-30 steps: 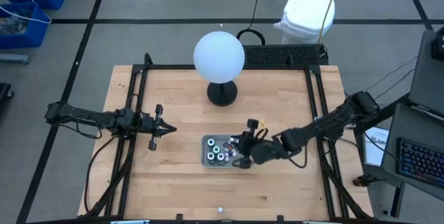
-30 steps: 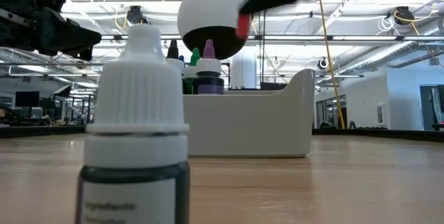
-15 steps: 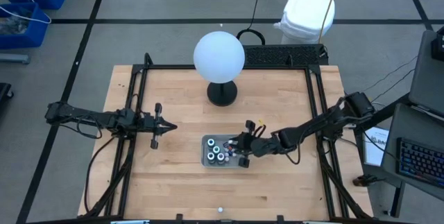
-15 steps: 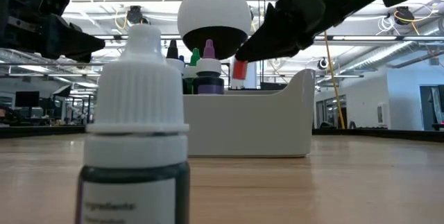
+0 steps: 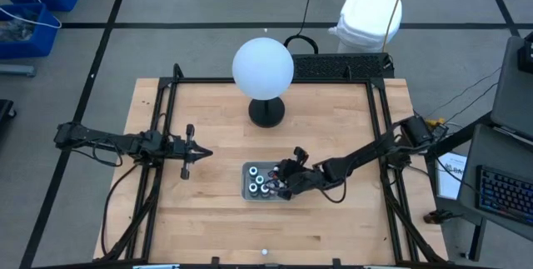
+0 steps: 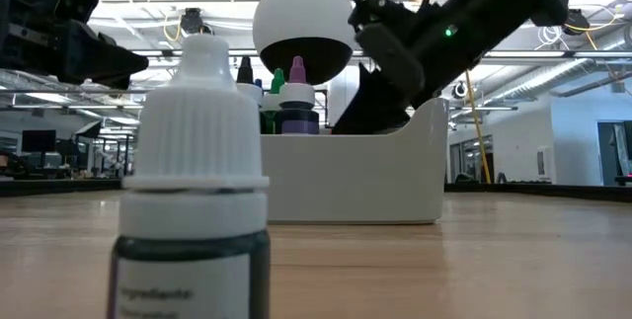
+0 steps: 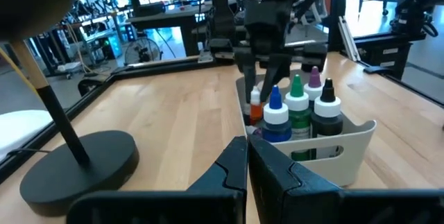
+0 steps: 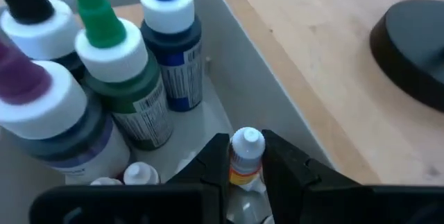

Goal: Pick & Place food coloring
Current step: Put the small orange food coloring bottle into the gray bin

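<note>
Here my right fingers (image 8: 244,172) are clamped on a small orange-labelled bottle (image 8: 245,158), held upright and low inside the tray (image 8: 291,123) so it settles beside the bigger bottles (image 8: 132,92). My left fingers (image 7: 246,165), pressed together, wait over the bench (image 5: 208,219).

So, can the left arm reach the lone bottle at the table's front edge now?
Probably yes: the left gripper is shut and idle, and bare table lies between it and the lone bottle.

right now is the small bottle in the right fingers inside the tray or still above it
Inside. The small bottle is upright between the right fingers, below the tray rim, beside the blue bottle.
</note>
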Tool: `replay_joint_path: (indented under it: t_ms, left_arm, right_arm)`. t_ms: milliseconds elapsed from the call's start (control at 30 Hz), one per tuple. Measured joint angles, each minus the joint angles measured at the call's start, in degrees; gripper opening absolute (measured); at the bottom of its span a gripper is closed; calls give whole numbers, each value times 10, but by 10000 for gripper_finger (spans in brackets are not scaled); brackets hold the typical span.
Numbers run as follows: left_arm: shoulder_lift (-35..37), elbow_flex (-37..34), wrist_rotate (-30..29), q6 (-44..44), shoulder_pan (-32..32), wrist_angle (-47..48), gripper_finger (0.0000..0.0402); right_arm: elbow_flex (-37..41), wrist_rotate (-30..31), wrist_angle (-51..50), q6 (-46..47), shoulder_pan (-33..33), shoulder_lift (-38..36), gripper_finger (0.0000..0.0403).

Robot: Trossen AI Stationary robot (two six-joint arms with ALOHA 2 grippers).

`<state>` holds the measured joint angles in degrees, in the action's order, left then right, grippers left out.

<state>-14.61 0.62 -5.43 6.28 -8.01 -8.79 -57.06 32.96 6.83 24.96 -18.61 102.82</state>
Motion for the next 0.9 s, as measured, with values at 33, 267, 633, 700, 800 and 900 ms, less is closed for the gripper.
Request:
replay_joint_path:
  t_ms: [33, 267, 633, 700, 800, 900]
  left_arm:
    - [0, 0, 0, 0, 0, -2, 21]
    - [0, 0, 0, 7, 0, -3, 21]
    - [0, 0, -1, 7, 0, -3, 21]
    - [0, 0, -1, 7, 0, -4, 21]
    - [0, 0, -1, 7, 0, -3, 21]
    - [0, 0, -1, 7, 0, -3, 21]
  right_arm:
    - [0, 0, 2, 4, 0, 4, 55]
    - [-2, 1, 9, 15, 3, 19, 55]
    - [-49, -43, -92, 28, 1, 20, 55]
    - [-77, -28, -157, 41, 1, 20, 55]
    - [-102, -17, -209, 42, 2, 19, 55]
    - [-114, -24, -224, 37, 2, 19, 55]
